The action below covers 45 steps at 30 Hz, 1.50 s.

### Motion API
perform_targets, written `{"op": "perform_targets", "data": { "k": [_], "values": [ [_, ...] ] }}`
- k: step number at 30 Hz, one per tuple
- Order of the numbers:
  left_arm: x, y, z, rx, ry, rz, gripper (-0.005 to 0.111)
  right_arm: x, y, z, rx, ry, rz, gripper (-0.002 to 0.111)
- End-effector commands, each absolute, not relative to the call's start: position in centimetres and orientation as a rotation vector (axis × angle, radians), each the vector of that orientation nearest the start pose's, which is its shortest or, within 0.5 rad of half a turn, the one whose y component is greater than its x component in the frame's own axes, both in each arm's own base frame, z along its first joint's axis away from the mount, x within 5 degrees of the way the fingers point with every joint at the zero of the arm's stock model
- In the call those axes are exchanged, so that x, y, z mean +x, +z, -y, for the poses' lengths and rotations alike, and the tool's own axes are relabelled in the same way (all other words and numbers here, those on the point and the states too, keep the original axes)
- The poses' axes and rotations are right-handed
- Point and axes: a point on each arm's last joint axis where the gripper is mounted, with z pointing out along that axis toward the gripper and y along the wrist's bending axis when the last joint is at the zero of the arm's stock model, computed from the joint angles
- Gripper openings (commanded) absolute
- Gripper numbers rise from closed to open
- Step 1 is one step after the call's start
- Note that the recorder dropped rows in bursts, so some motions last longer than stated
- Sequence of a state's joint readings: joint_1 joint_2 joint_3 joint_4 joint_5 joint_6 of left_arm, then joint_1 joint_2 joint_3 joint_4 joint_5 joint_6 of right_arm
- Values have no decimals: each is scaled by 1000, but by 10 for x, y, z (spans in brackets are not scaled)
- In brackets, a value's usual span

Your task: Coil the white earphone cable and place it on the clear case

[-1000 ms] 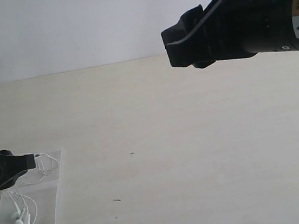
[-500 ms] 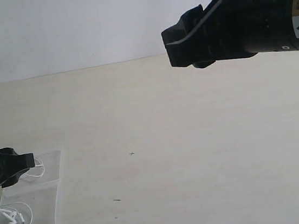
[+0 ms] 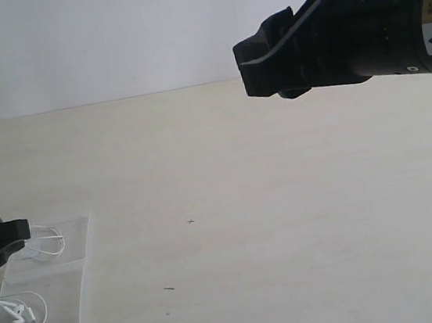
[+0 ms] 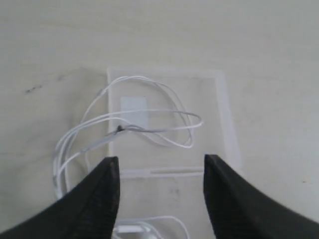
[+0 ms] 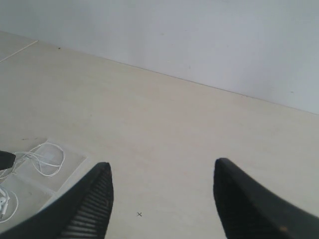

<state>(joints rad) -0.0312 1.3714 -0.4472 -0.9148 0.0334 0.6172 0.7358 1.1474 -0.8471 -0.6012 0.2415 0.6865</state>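
Observation:
The white earphone cable [image 4: 149, 119] lies in loose loops on the clear case [image 4: 225, 124], near its small white sticker [image 4: 134, 107]. Some loops spill past one edge of the case onto the table. In the exterior view the cable [image 3: 46, 244] and its earbuds [image 3: 17, 315] rest on the case [image 3: 71, 301] at the lower left. My left gripper [image 4: 161, 162] hovers open just above the case, nothing between its fingers; it shows at the left edge [image 3: 4, 235]. My right gripper [image 5: 162, 167] is open and empty, raised high at the upper right [image 3: 259, 65].
The case sits on a pale wooden table [image 3: 287, 224] in front of a white wall [image 3: 107, 41]. A small cross mark [image 3: 190, 221] and a dark speck [image 3: 168, 289] lie right of the case.
My left gripper has opened, let go of the cable and drawn back to the left. The cable has settled onto the case. The right arm has not moved.

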Motion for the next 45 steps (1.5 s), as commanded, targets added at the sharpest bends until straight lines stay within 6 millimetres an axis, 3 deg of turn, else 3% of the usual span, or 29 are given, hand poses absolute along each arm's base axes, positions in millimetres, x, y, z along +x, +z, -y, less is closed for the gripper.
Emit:
{"op": "perform_targets", "data": {
  "k": [1, 6, 13, 23, 27, 32, 38, 45],
  "values": [
    [221, 173, -14, -400, -193, -2421, 51, 194, 329, -159, -544, 406, -1922, 58],
    [216, 184, -25, -449, -176, -2365, 51, 194, 329, -159, -544, 406, -1922, 58],
    [209, 204, -25, -424, -178, -2281, 51, 194, 329, -159, -544, 406, -1922, 58],
    [202, 202, -21, -383, -258, -2359, 51, 194, 329, -159, -544, 406, -1922, 58],
    [194, 211, -10, -402, -413, -2354, 35, 194, 329, -159, -532, 416, -1931, 58],
    [169, 236, 7, -229, -536, -2318, 0, 194, 329, -159, -532, 416, -1931, 58],
    [129, 273, 25, -154, -663, -2085, 0, 194, 329, -159, -532, 416, -1931, 58],
    [79, 279, 40, 7, -664, -1928, 0, 194, 329, -159, -532, 416, -1931, 58]
  ]
}}
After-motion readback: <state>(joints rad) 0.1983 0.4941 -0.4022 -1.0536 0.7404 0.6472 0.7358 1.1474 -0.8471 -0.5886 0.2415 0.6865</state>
